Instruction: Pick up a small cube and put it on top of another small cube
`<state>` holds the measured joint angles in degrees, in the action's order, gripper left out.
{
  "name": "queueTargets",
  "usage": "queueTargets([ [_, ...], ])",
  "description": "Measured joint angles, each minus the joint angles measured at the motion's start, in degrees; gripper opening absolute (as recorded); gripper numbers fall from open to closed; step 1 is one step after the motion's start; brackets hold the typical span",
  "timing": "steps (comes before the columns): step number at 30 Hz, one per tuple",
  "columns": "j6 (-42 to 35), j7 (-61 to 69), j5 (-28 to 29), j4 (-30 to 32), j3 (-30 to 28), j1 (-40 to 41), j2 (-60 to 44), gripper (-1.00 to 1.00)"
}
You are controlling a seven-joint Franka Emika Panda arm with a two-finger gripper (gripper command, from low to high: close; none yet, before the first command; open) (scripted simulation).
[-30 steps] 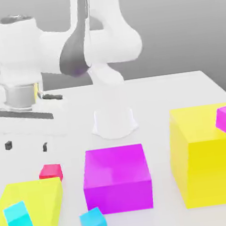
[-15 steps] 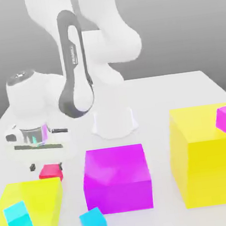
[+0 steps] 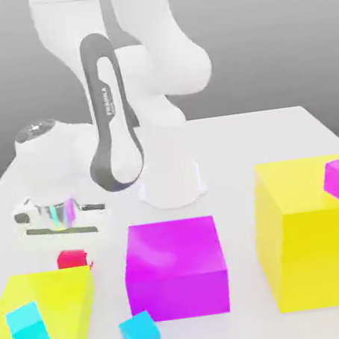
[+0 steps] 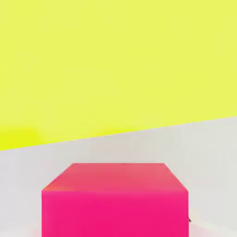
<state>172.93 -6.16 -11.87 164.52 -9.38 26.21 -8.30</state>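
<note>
tool (image 3: 75,262) lowered | closed on red cube (image 4: 115,213) | yellow slab (image 3: 57,293) near

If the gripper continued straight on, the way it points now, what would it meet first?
Probably the white table: the gripper points down, its jaws closed around the red cube. How much space is left beneath them is unclear.

The magenta block (image 3: 176,268) looks smooth, with a faint sheen.
</note>
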Motion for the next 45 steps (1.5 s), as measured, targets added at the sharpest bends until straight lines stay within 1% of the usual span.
queueTargets([
  [3, -3.2, -4.5, 6.3, 0.9, -2.8, -1.0, 4.2, -1.0],
  [7, -7.4, -8.7, 12.7, 2.1, -3.2, 0.8, 9.5, -1.0],
  [10, -10.0, -8.7, 11.2, 0.2, -2.8, -0.5, 10.1, -1.0],
  [16, -14.7, -8.8, 7.2, -5.8, -2.4, -2.8, 8.7, -1.0],
  [22, -19.5, -10.6, 5.7, -12.0, -1.6, -3.8, 6.9, -1.0],
  [31, -26.4, -15.6, 6.4, -21.2, -0.7, -5.1, 4.4, -1.0],
  [41, -34.1, -22.6, 9.5, -31.3, -0.1, -7.3, 2.3, -1.0],
  [43, -33.3, -23.2, 9.4, -32.3, 0.1, -7.5, 0.7, -1.0],
  [45, -29.8, -22.7, 8.6, -32.1, 0.4, -7.4, -2.6, -1.0],
])
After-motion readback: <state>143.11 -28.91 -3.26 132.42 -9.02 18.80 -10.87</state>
